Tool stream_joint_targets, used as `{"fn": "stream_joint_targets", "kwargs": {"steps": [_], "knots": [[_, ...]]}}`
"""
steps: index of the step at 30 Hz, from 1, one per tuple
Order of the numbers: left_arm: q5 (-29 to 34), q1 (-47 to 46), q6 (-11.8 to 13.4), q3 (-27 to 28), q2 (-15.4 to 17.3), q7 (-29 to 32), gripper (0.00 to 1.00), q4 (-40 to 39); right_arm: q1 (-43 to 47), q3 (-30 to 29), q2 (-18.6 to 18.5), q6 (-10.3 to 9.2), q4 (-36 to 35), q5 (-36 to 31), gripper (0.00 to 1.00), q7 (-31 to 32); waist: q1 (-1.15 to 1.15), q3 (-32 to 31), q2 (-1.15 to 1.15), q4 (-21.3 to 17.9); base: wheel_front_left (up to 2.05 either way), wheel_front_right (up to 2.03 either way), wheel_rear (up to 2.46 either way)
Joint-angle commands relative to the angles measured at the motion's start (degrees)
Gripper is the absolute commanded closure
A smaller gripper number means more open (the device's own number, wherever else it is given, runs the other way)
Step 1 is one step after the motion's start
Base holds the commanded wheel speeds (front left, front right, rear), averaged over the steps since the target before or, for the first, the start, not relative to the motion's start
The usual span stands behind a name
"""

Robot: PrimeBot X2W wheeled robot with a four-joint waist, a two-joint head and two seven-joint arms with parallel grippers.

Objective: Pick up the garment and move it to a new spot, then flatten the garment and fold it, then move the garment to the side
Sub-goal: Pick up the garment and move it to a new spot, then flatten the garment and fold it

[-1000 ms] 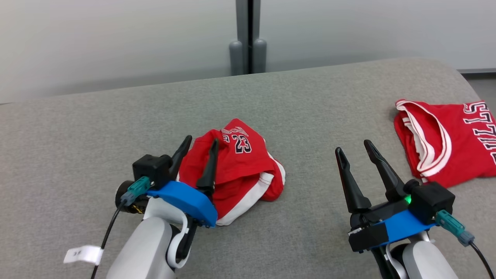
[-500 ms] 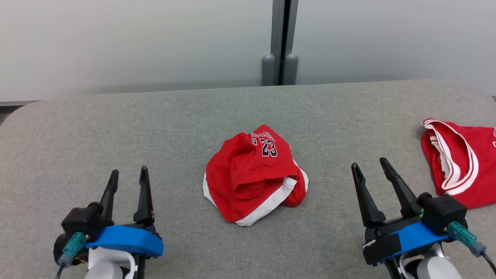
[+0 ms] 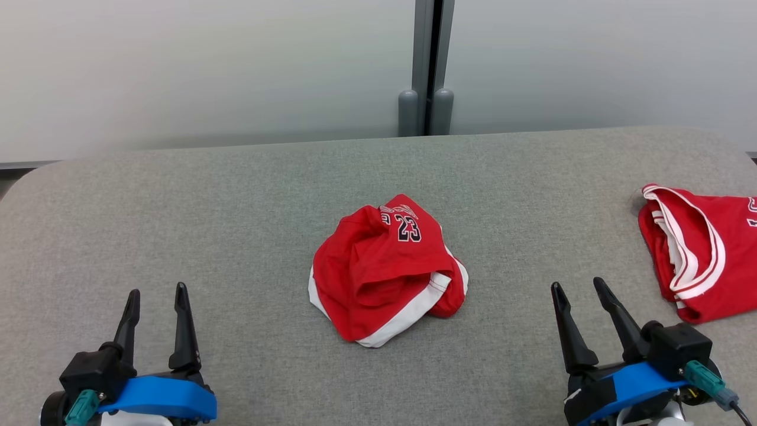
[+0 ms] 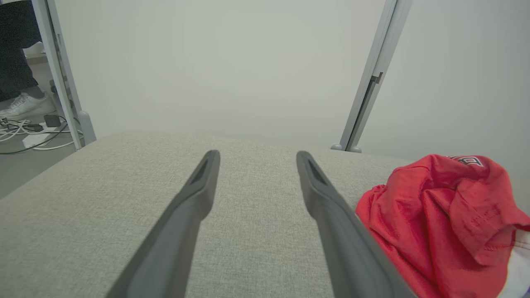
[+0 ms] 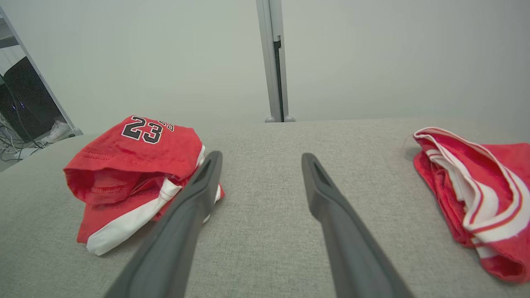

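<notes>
A crumpled red garment (image 3: 384, 275) with white trim and the number 23 lies bunched in the middle of the grey padded table (image 3: 236, 207). It also shows at the right of the left wrist view as the garment (image 4: 443, 215), and at the left of the right wrist view as the garment (image 5: 132, 169). My left gripper (image 3: 155, 294) stands open at the lower left, well apart from it, nothing between its fingers. My right gripper (image 3: 578, 285) stands open at the lower right, also empty.
A second red jersey (image 3: 698, 248) with white striped trim lies at the table's right edge, close to my right gripper; the jersey (image 5: 476, 194) shows in the right wrist view too. A grey partition post (image 3: 424, 65) stands behind the table. Cables (image 4: 25, 132) and a person's shoe (image 4: 22, 103) are on the floor far left.
My left gripper has drawn back from over the garment to the lower left, leaving the garment on the table. The right gripper has pulled back slightly. The camera also shifted.
</notes>
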Motion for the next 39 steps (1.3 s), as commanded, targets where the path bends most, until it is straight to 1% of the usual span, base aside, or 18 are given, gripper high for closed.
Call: {"fn": "stream_joint_targets", "kwargs": {"steps": [1,8,18,21,25,29,32,35,39], "knots": [[0.3,-0.1,-0.4,0.0,0.4,-0.2,0.0,0.0,1.0,-0.2,0.1,0.03,0.2,-0.4,0.0,-0.1,0.01,0.0,0.0,-0.1,0.0,0.0,0.0],[0.2,-1.9,-0.9,-1.0,0.8,0.0,0.0,0.9,0.1,0.1,0.8,0.03,1.2,-0.4,0.0,-0.7,0.01,0.8,0.0,-0.8,0.0,0.0,0.0],[0.1,-2.6,-0.9,-1.7,1.1,0.0,0.0,1.7,-0.8,0.9,1.0,0.03,1.5,-0.3,0.0,-0.9,0.01,1.1,0.0,-0.2,0.0,0.0,0.0],[0.1,-2.7,-0.9,-1.9,1.0,-0.1,0.0,1.8,-1.6,2.8,1.1,0.03,1.5,0.1,0.0,-0.5,0.01,1.2,0.0,0.1,0.0,0.0,0.0],[0.0,-3.1,-1.0,-1.9,1.0,-0.1,0.0,2.0,-3.2,7.4,1.2,0.03,1.9,0.8,0.0,1.4,0.01,1.6,0.0,0.5,0.0,0.0,0.0],[0.3,-3.6,-0.8,-1.9,1.0,-0.2,0.0,1.7,-5.5,14.5,1.2,0.03,5.4,4.1,0.0,6.9,0.01,2.2,0.0,1.1,0.0,0.0,0.0],[0.6,-4.1,-0.9,-2.2,0.8,-0.2,0.0,1.4,-7.6,18.9,1.2,0.03,9.3,8.7,0.0,11.8,0.01,2.8,0.0,2.0,0.0,0.0,0.0],[0.9,-5.0,-1.0,-2.5,0.8,-0.2,0.0,1.2,-10.2,20.9,1.2,0.03,12.8,12.4,0.0,13.0,0.01,3.8,0.0,2.9,0.0,0.0,0.0],[1.2,-5.8,-1.3,-3.2,0.5,-0.2,0.0,1.2,-14.0,21.7,1.3,0.03,17.5,17.7,0.0,12.5,0.01,5.1,0.0,4.3,0.0,0.0,0.0]]}}
